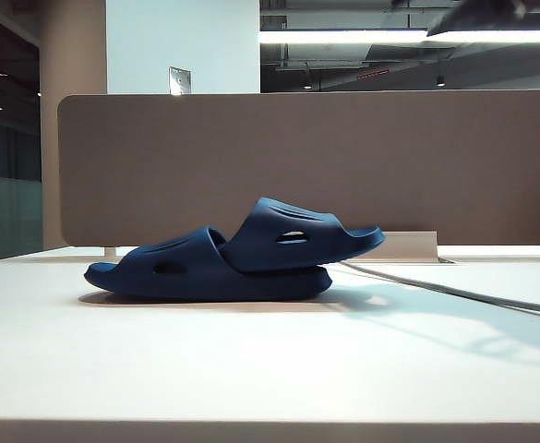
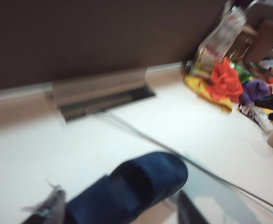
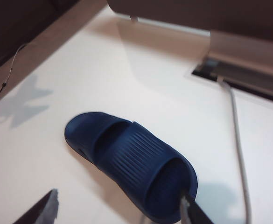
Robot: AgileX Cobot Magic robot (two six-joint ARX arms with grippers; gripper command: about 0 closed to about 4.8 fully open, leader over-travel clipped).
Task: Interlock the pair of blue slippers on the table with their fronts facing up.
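Mid-bench, nested slippers: light, springy foam, best pinched at ribbed strap; left end effector and right end effector both open above, empty.

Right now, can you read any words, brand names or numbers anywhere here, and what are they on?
None can be read.
The pair of blue slippers: no visible logo or print.
Colourful packets beside the partition, left wrist view: print too blurred.
Red ceiling sign, exterior view: too small.
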